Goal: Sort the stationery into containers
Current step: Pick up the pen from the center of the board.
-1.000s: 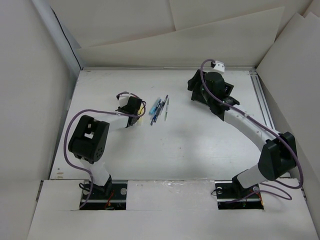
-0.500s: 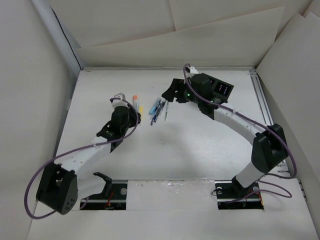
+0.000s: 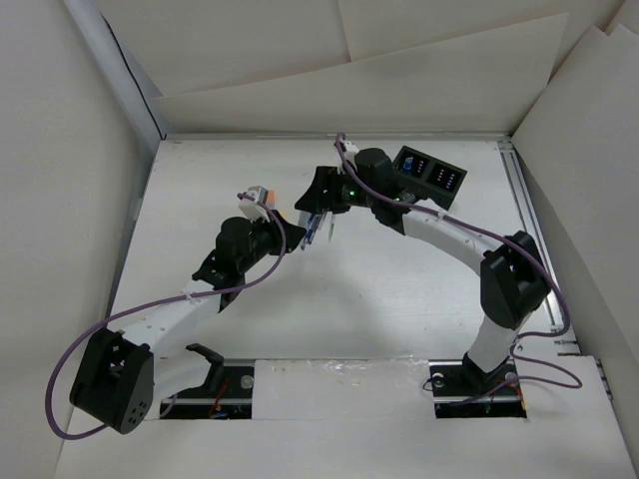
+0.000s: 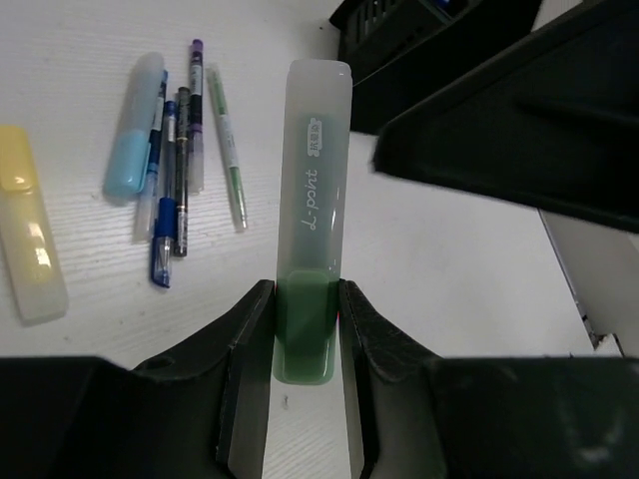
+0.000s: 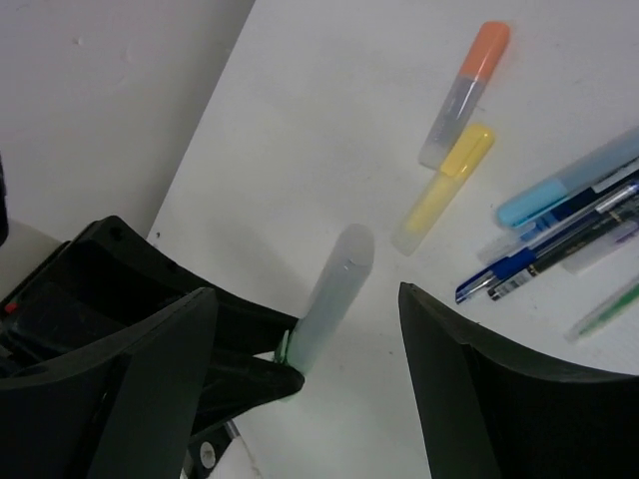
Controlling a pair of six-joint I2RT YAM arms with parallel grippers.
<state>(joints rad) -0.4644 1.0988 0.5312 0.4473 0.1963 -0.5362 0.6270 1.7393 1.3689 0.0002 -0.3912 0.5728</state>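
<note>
The green highlighter (image 4: 315,180) was clamped at its green cap between the left fingers (image 4: 255,319), which were closed tight on both of its sides. In the left wrist view its long axis ran straight from 6 to 12 o'clock, with the frosted barrel pointing to 12. In the right wrist view the same highlighter (image 5: 329,289) slanted with its barrel end toward 1 o'clock. It sat between the right fingers (image 5: 140,399), which were spread wide apart and touched nothing. On the white bench (image 3: 399,289), at 10 o'clock from the held highlighter in the left wrist view, lay a loose bundle of slim pens (image 4: 175,160). They were roughly parallel, with their axes near 12 to 6. A pale yellow highlighter (image 4: 30,239) lay at 9 o'clock. The right wrist view also showed an orange highlighter (image 5: 464,95) just beside the yellow one, both angled toward 1 o'clock. The black box (image 3: 431,175) stood at 2 o'clock from the pens in the top view. Small light shapes showed in its compartments, too small to identify.
</note>
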